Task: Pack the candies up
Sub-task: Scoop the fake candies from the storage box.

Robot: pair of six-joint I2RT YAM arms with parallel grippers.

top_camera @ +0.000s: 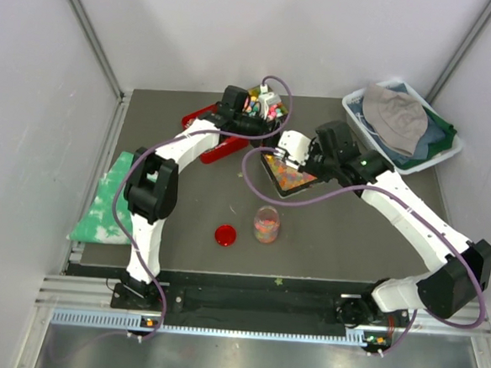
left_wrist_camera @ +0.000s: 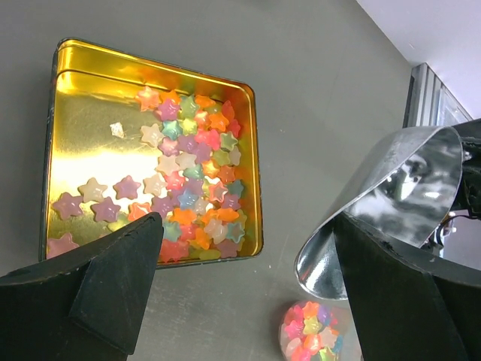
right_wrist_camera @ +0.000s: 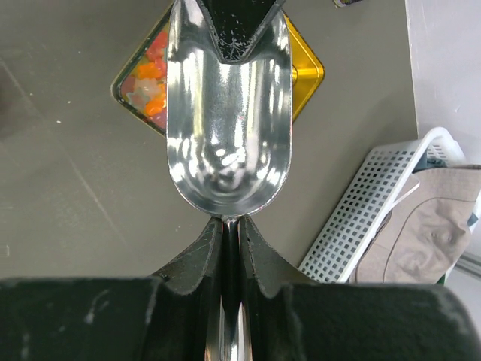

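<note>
The candies (left_wrist_camera: 195,173) are tiny glossy star pieces in orange, pink, yellow and green, heaped in the right half of a gold tin (left_wrist_camera: 90,56). The tin lies mid-table (top_camera: 268,163). More candies fill a small clear jar (top_camera: 266,225), also at the bottom of the left wrist view (left_wrist_camera: 312,331). My right gripper (right_wrist_camera: 231,222) is shut on the handle of an empty silver scoop (right_wrist_camera: 228,113), held high over the tin (right_wrist_camera: 304,64). My left gripper (left_wrist_camera: 246,226) is open and empty, hovering behind the tin (top_camera: 258,128), with the scoop (left_wrist_camera: 391,195) by its right finger.
A red jar lid (top_camera: 225,235) lies left of the jar. A red tray (top_camera: 201,113) and a box of wrapped sweets (top_camera: 266,104) sit at the back. A white basket (top_camera: 356,116) of cloths stands back right. A green cloth (top_camera: 105,199) lies at the left edge.
</note>
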